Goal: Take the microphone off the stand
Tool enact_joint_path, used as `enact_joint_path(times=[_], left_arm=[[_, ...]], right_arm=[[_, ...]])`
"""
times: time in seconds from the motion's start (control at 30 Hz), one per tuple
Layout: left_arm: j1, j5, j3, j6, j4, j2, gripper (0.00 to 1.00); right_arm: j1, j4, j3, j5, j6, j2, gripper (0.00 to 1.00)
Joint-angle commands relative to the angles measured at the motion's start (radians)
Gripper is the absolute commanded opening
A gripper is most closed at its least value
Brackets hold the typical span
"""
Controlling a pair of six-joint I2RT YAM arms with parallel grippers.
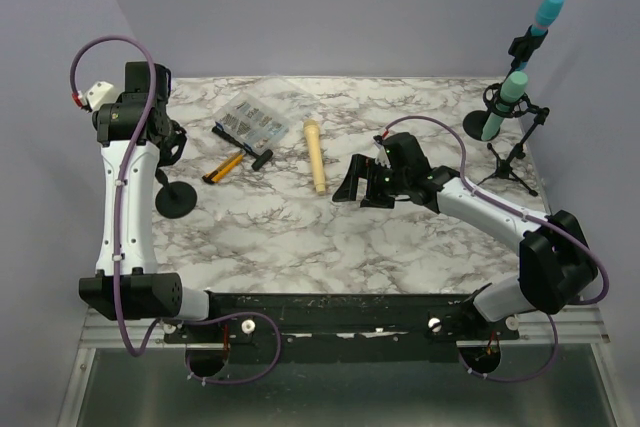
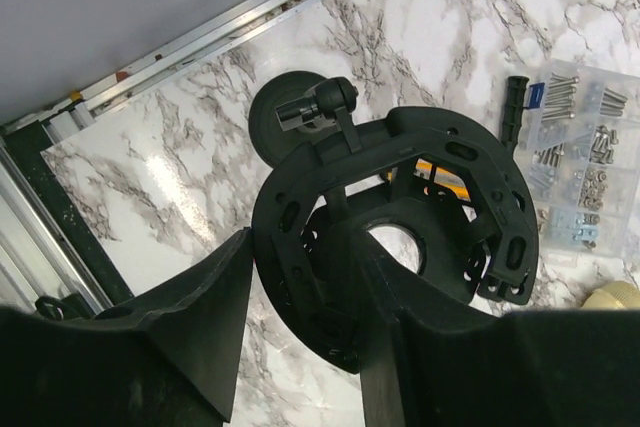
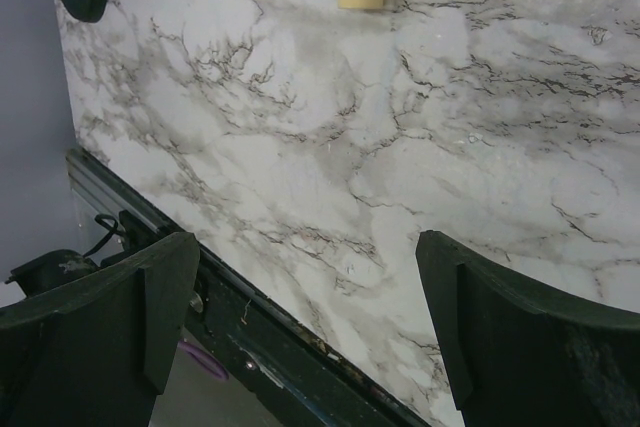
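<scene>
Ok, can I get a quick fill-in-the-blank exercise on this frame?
1. The cream mic lies flat on the ____.
2. The right gripper stands ____, holding nothing.
3. The black mount between the fingers of the left gripper holds ____ mic.
4. Two teal mics stand on stands at the far ____ of the top view.

Missing words: table; open; no; right.

Soft, even overhead light leaves only faint shadows on the marble desk [image 1: 300, 237]. White glare streaks it in the left wrist view. The right end effector [image 3: 305, 257] fingers [image 3: 100, 317] look dark, slightly blurred.
</scene>
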Motion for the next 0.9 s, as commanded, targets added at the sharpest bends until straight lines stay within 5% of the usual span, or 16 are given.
enact_joint_path(times=[0.0, 0.23, 0.37, 0.6, 0.87], left_arm=[[0.006, -0.03, -0.024, -0.007, -0.035, -0.024, 0.39], [0.006, -0.026, -0.086, 0.081, 0.009, -0.107, 0.21], [0.005, 0.053, -0.109, 0.213, 0.082, -0.162, 0.0], [-0.075, 0.186, -0.097, 0.46, 0.145, -0.223, 0.0], [-0.309, 0.353, -0.075, 0.647, 0.178, -0.266, 0.0]], right_arm=[[0.004, -0.017, -0.013, 0.027, -0.016, -0.015, 1.0], [0.005, -0.02, -0.011, 0.034, -0.017, -0.014, 1.0], [0.005, -0.02, -0.011, 0.032, -0.018, -0.014, 1.0], [0.004, -0.024, -0.012, 0.031, -0.017, -0.018, 1.0], [0.005, -0.054, -0.02, 0.055, -0.031, -0.034, 1.0]])
